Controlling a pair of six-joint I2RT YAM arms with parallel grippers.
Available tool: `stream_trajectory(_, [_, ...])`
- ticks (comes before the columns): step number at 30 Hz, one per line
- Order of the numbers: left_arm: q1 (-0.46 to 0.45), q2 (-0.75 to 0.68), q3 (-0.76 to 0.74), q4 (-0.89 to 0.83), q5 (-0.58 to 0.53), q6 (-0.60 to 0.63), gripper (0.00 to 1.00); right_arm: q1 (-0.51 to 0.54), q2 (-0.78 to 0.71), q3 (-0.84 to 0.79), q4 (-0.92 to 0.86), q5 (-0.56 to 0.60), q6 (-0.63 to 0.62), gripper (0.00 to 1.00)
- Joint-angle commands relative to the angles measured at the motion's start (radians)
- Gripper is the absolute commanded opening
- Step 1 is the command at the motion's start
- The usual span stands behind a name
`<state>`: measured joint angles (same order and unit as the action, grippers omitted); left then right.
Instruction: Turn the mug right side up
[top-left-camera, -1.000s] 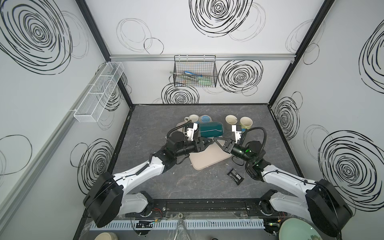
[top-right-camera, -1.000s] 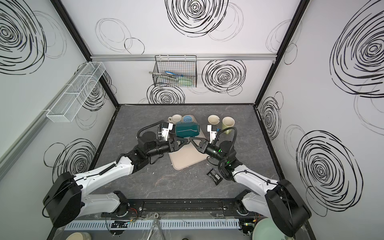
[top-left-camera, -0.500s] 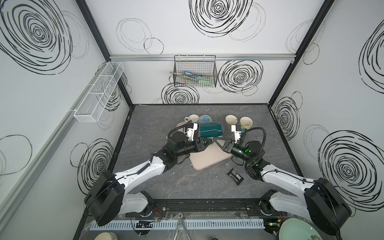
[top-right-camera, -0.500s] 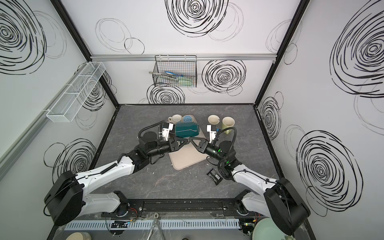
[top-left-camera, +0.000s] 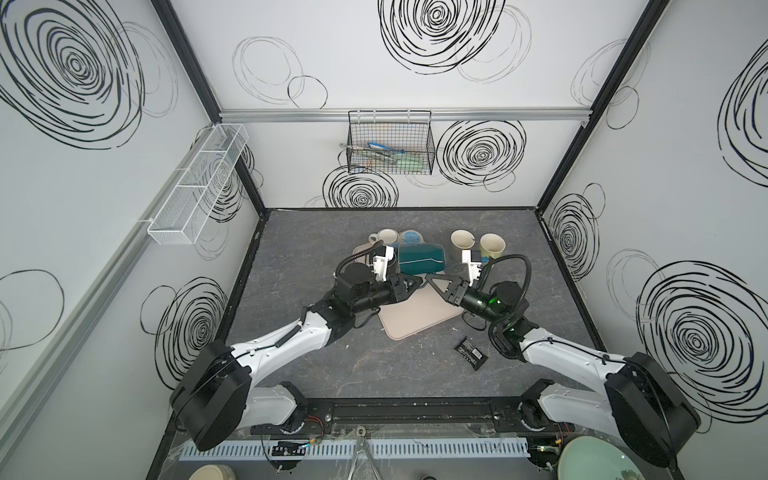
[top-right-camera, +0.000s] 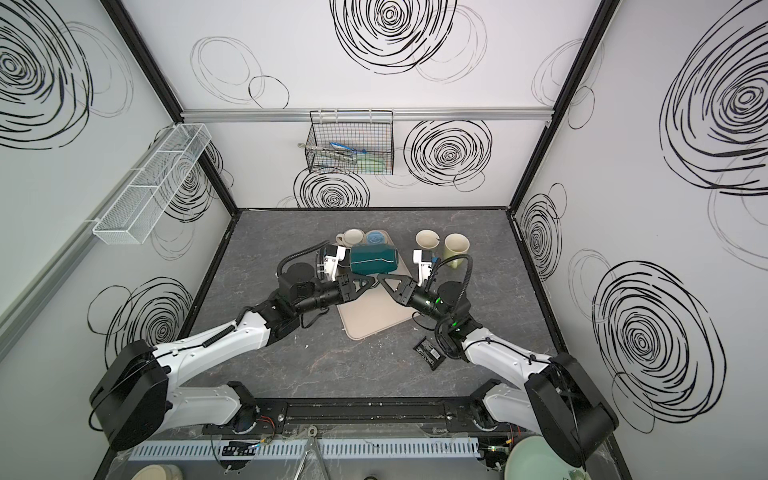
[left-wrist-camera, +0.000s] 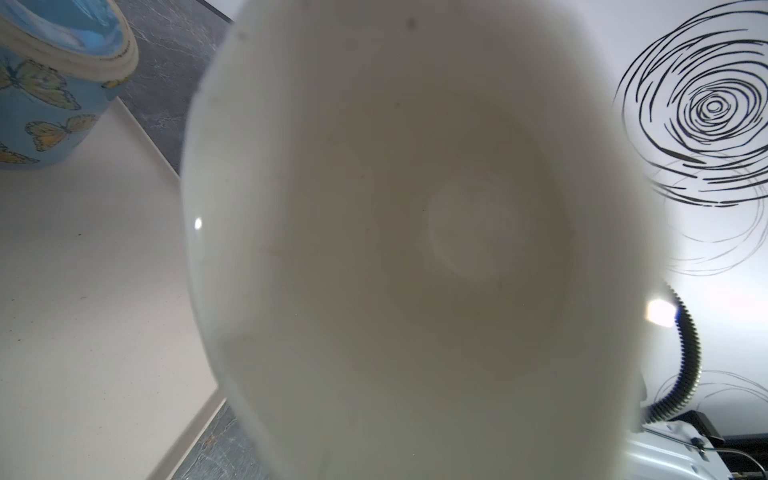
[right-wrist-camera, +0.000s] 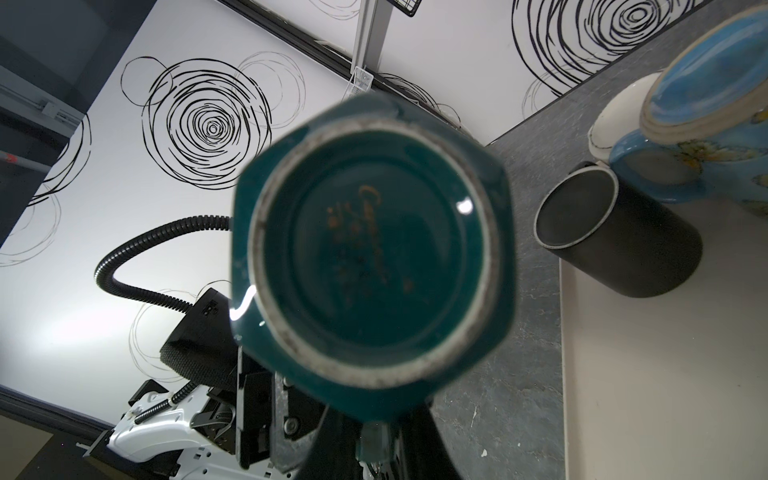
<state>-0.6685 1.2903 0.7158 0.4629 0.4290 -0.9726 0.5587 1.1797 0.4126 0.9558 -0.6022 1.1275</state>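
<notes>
Fingers of the right gripper pinch the teal mug from beneath, holding it sideways just above them over the beige mat, seemingly mid-turn. Opposite, the left gripper reaches under the mug's middle; whether it grips cannot be told. Gold script on the base is too blurred to read.

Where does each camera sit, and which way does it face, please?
Top views: high at the front, looking down toward the back wall; both arms, left gripper, right gripper, teal mug.
Left wrist: on the left arm, looking into the mug's white inside; the right arm's cable shows.
Right wrist: on the right arm, facing the mug's base; the left arm shows behind.
Shared: both wrist views see the butterfly mug and beige mat.
</notes>
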Motion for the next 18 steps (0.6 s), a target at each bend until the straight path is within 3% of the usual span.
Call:
stream_trajectory(1, [0.009, -0.031, 0.013, 0.209, 0.040, -0.027, 0.28, 0.012, 0.006, -0.009, 0.065, -0.002, -0.006, 0.00])
stream_trajectory(9, [0.024, -0.030, -0.004, 0.319, 0.107, -0.064, 0.23, 0.012, 0.011, -0.017, 0.059, 0.003, -0.005, 0.00])
stream_trajectory(15, [0.024, -0.016, 0.001, 0.358, 0.138, -0.085, 0.06, 0.012, 0.028, -0.012, 0.057, 0.000, -0.003, 0.00])
stream_trajectory(18, [0.023, -0.013, 0.010, 0.339, 0.142, -0.076, 0.04, 0.012, 0.033, -0.010, 0.055, -0.003, -0.004, 0.00])
